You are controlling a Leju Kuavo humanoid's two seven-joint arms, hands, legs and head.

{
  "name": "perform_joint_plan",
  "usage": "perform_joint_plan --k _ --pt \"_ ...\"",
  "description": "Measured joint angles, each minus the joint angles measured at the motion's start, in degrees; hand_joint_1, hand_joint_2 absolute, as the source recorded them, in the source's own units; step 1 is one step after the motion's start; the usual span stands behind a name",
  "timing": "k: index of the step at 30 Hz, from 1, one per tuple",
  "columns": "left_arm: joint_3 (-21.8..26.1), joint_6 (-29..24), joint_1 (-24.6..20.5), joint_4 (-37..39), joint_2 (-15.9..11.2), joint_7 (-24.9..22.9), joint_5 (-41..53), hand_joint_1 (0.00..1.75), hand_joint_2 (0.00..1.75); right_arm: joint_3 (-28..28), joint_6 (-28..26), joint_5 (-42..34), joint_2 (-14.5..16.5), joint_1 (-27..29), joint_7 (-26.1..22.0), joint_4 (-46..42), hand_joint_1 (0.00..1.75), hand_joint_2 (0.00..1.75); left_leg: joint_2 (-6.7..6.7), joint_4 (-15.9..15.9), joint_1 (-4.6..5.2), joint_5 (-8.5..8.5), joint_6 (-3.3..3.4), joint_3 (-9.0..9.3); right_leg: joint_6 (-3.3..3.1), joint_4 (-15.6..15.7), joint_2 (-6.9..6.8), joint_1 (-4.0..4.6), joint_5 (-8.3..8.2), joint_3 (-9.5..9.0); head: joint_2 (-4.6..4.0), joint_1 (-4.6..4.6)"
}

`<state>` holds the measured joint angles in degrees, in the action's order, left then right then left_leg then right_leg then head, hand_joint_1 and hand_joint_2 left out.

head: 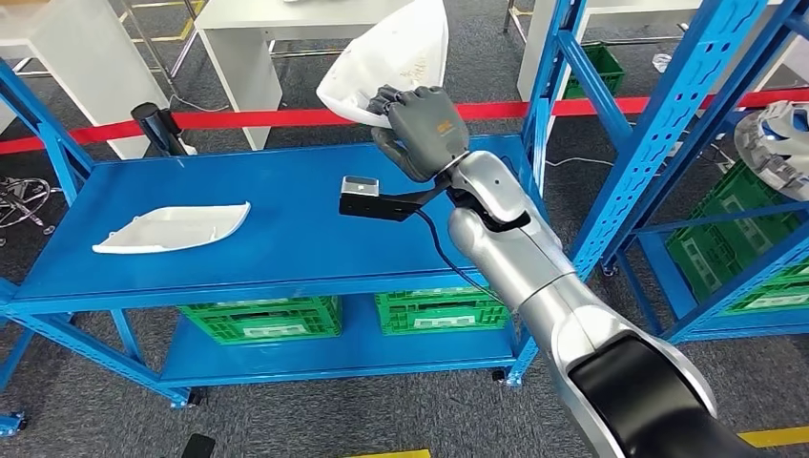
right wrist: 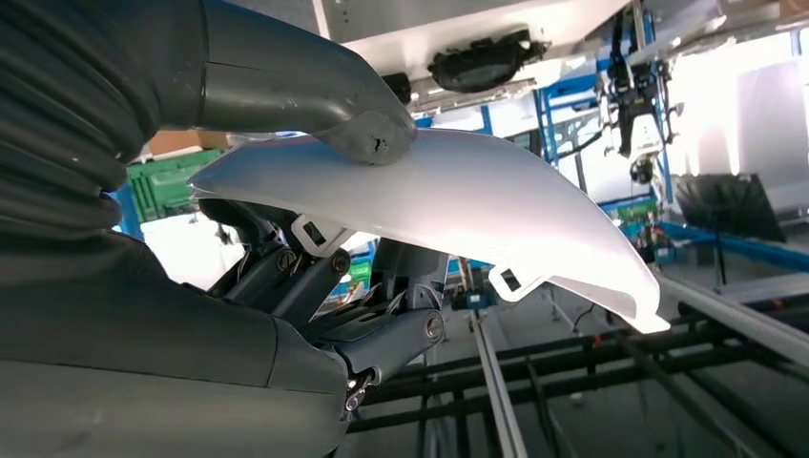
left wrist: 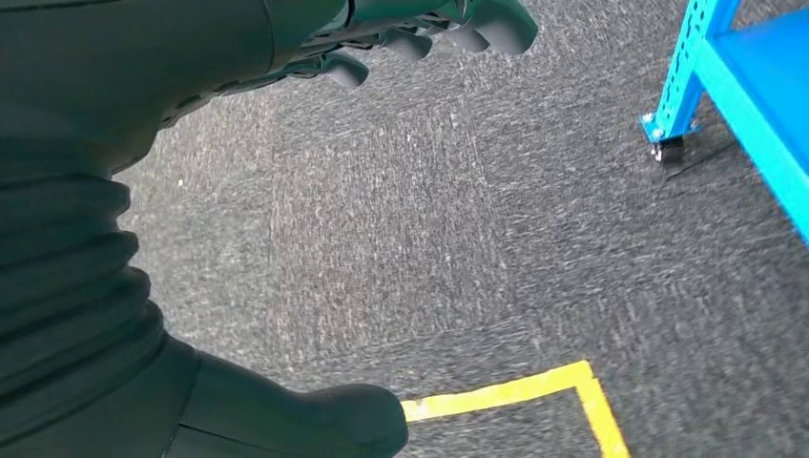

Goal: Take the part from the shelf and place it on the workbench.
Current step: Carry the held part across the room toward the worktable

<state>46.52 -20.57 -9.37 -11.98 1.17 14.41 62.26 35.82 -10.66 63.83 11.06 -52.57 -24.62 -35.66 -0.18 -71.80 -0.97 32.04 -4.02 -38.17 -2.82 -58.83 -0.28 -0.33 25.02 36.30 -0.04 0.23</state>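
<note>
Right hand (head: 426,124) sits at upper centre of the head view, holding a part (head: 396,57) up above the rear edge of the workbench (head: 286,253). A second part (head: 172,229) lies on the bench top at left. Two stacks of crates (head: 262,318) sit on the lower shelf beneath. Shelf rack (head: 696,124) stands at right.

A white, curved plastic part (head: 396,59) with a pointed end is held raised above the far edge of the blue surface (head: 286,248), its broad end gripped by the right hand (head: 423,129). In the right wrist view its smooth shell (right wrist: 477,205) is pinched between the thumb on its outer face and the fingers (right wrist: 382,339) beneath, where small mounting tabs are seen. A second white part (head: 172,229) of similar shape is laid flat on the surface, near its left side.
</note>
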Motion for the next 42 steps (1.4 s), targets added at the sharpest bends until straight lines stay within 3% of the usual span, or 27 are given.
perform_joint_plan --k 1,3,5,7,9,11,12,13,14,15,16,18,20,23,25,27,28,29,30,31,32,34,35,37,39,40,42 --pt "-0.33 0.04 -0.20 -0.07 -0.01 -0.21 0.53 0.00 1.75 0.00 -0.08 -0.08 -0.72 0.76 0.39 -1.48 1.75 1.75 0.02 3.94 -0.10 -1.39 0.00 2.74 0.23 -0.17 -0.06 -0.06 -0.33 0.49 0.00 0.00" --pt "-0.92 0.08 -0.69 -0.21 -0.01 -0.45 1.29 0.00 1.75 -0.03 -0.13 -0.14 -2.12 2.02 0.81 -4.36 1.75 1.75 -0.10 11.39 0.06 -2.44 0.43 7.56 0.87 -0.45 -0.13 -0.05 -0.99 1.28 0.00 0.03" --pt "-1.25 0.11 -1.02 -0.27 0.01 -0.46 1.63 0.00 1.75 -0.06 -0.15 -0.14 -3.16 2.92 0.85 -6.52 1.75 1.75 -0.30 13.79 0.41 -2.18 1.35 8.77 1.54 -0.43 -0.10 0.00 -1.74 1.62 0.00 0.04" --pt "-1.50 0.13 -1.14 -0.30 0.02 -0.46 1.77 0.00 1.75 -0.07 -0.16 -0.14 -4.14 3.65 0.93 -8.02 1.75 1.75 -0.24 13.88 0.36 -2.90 2.52 8.17 2.25 -0.38 0.04 -0.02 -2.19 1.87 0.00 0.02" --pt "-1.80 0.14 -1.26 -0.32 0.03 -0.45 1.83 0.00 1.75 -0.07 -0.13 -0.13 -5.14 4.30 1.08 -9.26 1.75 1.75 -0.03 14.03 0.18 -3.95 3.65 7.28 2.94 -2.69 0.21 -0.06 0.33 3.06 0.00 0.11" --pt "-2.07 0.14 -1.35 -0.34 0.03 -0.45 1.85 0.00 1.75 -0.07 -0.09 -0.10 -5.82 4.73 1.25 -10.11 1.75 1.75 0.10 14.01 0.21 -5.08 4.26 5.89 3.37 -9.52 0.29 -0.12 5.62 5.54 0.00 0.23" --pt "-2.16 0.14 -1.36 -0.35 0.03 -0.45 1.85 0.00 1.75 -0.07 -0.07 -0.09 -6.05 4.96 1.34 -10.42 1.75 1.75 0.12 13.97 0.25 -5.64 4.35 5.13 3.49 -13.45 0.30 -0.12 7.68 6.67 0.00 0.25" --pt "-2.23 0.14 -1.36 -0.35 0.03 -0.45 1.85 0.00 1.75 -0.07 -0.04 -0.09 -6.25 5.23 1.39 -10.64 1.75 1.75 0.13 13.89 0.29 -6.17 4.38 4.39 3.54 -16.29 0.30 -0.12 8.64 7.19 0.00 0.26" --pt "-2.27 0.14 -1.36 -0.35 0.03 -0.45 1.85 0.00 1.75 -0.07 -0.01 -0.09 -6.39 5.48 1.43 -10.83 1.75 1.75 0.13 13.79 0.30 -6.64 4.34 3.68 3.49 -17.22 0.29 -0.12 8.44 6.74 0.00 0.26" --pt "-2.27 0.14 -1.36 -0.35 0.03 -0.45 1.85 0.00 1.75 -0.07 0.01 -0.09 -6.50 5.68 1.45 -11.01 1.75 1.75 0.11 13.65 0.31 -7.06 4.24 3.01 3.35 -15.91 0.29 -0.11 7.35 5.16 0.00 0.27" --pt "-2.28 0.14 -1.37 -0.35 0.03 -0.44 1.85 0.00 1.75 -0.07 0.03 -0.09 -6.57 5.76 1.46 -11.23 1.75 1.75 0.09 13.45 0.31 -7.43 4.10 2.41 3.10 -12.60 0.31 -0.08 6.02 2.55 0.00 0.27" --pt "-2.33 0.14 -1.41 -0.35 0.06 -0.43 1.85 0.00 1.75 -0.07 0.02 -0.10 -6.63 5.74 1.44 -11.82 1.75 1.75 0.05 13.01 0.39 -8.07 3.60 1.44 2.41 -4.59 0.36 0.18 4.96 -3.00 0.00 0.22" --pt "-2.40 0.16 -1.48 -0.34 0.10 -0.40 1.86 0.00 1.75 -0.07 0.01 -0.09 -6.67 5.73 1.43 -12.29 1.75 1.75 0.03 12.86 0.42 -8.73 2.88 1.03 1.74 -0.77 0.42 0.51 5.22 -5.17 0.00 0.33" --pt "-2.55 0.38 -1.51 -0.33 0.06 -0.38 2.23 0.00 1.75 -0.07 0.14 -0.27 -6.87 5.86 1.46 -12.73 1.75 1.75 0.01 12.80 0.31 -8.91 1.74 0.53 0.63 -0.15 0.29 0.38 3.96 -4.50 0.00 0.48" --pt "-2.66 0.76 -1.59 -0.33 0.00 -0.44 2.70 0.00 1.75 -0.07 0.25 -0.95 -7.17 6.22 1.06 -13.50 1.75 1.75 0.01 9.31 0.21 -5.34 1.17 -0.91 -0.02 0.26 0.14 0.08 2.72 -3.59 0.00 0.29" --pt "-2.73 1.17 -1.70 -0.32 0.01 -0.50 3.02 0.00 1.75 -0.07 0.38 -1.63 -7.58 7.05 0.58 -14.44 1.75 1.75 0.02 2.28 0.15 -0.42 0.70 -2.84 -0.23 0.27 0.12 0.07 1.69 -2.32 0.00 0.14" --pt "-2.75 1.32 -1.72 -0.32 0.01 -0.50 3.10 0.00 1.75 -0.07 0.48 -1.79 -7.72 7.61 0.58 -14.80 1.75 1.75 0.02 -0.79 0.12 0.84 0.54 -3.37 -0.22 0.24 0.11 0.09 1.19 -1.66 0.00 0.13" --pt "-2.76 1.43 -1.73 -0.31 0.02 -0.46 3.11 0.00 1.75 -0.06 0.60 -1.82 -7.79 8.19 0.83 -15.09 1.75 1.75 0.02 -2.37 0.12 0.87 0.48 -3.15 -0.18 0.17 0.11 0.11 0.67 -0.97 0.00 0.13" --pt "-2.76 1.51 -1.75 -0.31 0.03 -0.40 3.06 0.00 1.75 -0.05 0.72 -1.86 -7.80 8.71 1.26 -15.37 1.75 1.75 0.02 -2.02 0.13 -0.10 0.51 -2.00 -0.11 0.09 0.12 0.12 0.17 -0.27 0.00 0.13" --pt "-2.76 1.56 -1.79 -0.32 0.01 -0.31 2.92 0.00 1.75 -0.05 0.83 -1.91 -7.80 9.06 1.82 -15.63 1.75 1.75 0.02 0.45 0.15 -1.57 0.66 0.19 0.00 -0.02 0.12 0.13 -0.31 0.39 0.00 0.12" --pt "-2.76 1.64 -1.85 -0.34 -0.05 -0.21 2.70 0.00 1.75 -0.04 0.93 -1.98 -7.80 9.24 2.32 -15.91 1.75 1.75 0.04 4.33 0.21 -2.51 0.92 3.03 0.15 -0.15 0.11 0.12 -0.75 0.94 0.00 0.13" --pt "-2.75 1.66 -1.90 -0.43 -0.26 -0.01 1.74 0.00 1.75 -0.04 1.07 -2.33 -7.73 8.89 2.83 -16.35 1.75 1.75 0.06 11.71 0.54 -2.52 1.61 7.84 0.68 -0.32 0.08 0.17 -1.55 1.66 0.00 0.16" --pt "-2.70 1.55 -1.85 -0.46 -0.39 0.10 1.10 0.00 1.75 -0.04 1.16 -2.64 -7.60 8.37 2.84 -16.43 1.75 1.75 0.04 13.60 0.74 -2.08 1.97 8.82 1.01 -0.28 0.07 0.14 -1.99 1.83 0.00 0.12" --pt "-2.55 1.19 -1.57 -0.48 -0.63 0.47 -0.10 0.00 1.75 -0.06 1.38 -3.31 -7.31 6.77 2.71 -16.30 1.75 1.75 0.00 14.38 0.87 -2.53 2.81 8.57 1.75 0.01 0.07 0.11 -2.85 2.04 0.00 0.03" --pt "-2.44 0.95 -1.30 -0.46 -0.75 0.83 -0.54 0.00 1.75 -0.20 1.40 -3.77 -7.20 4.96 2.46 -15.99 1.75 1.75 0.19 14.83 0.63 -3.62 3.74 8.16 2.37 -1.09 0.24 0.07 -1.47 2.72 0.00 -0.01" --pt "-2.42 0.89 -1.21 -0.46 -0.75 0.89 -0.57 0.00 1.75 -0.34 1.37 -3.94 -7.22 4.17 2.34 -15.85 1.75 1.75 0.27 15.01 0.45 -4.31 4.12 7.73 2.61 -3.19 0.32 0.05 0.63 3.51 0.00 0.01" --pt "-2.35 0.83 -1.10 -0.46 -0.76 0.91 -0.58 0.00 1.75 -0.67 1.97 -4.07 -7.23 3.03 2.25 -15.57 1.75 1.75 0.29 14.84 0.43 -5.49 4.49 6.30 2.99 -10.42 0.38 -0.09 6.02 5.76 0.00 0.09"
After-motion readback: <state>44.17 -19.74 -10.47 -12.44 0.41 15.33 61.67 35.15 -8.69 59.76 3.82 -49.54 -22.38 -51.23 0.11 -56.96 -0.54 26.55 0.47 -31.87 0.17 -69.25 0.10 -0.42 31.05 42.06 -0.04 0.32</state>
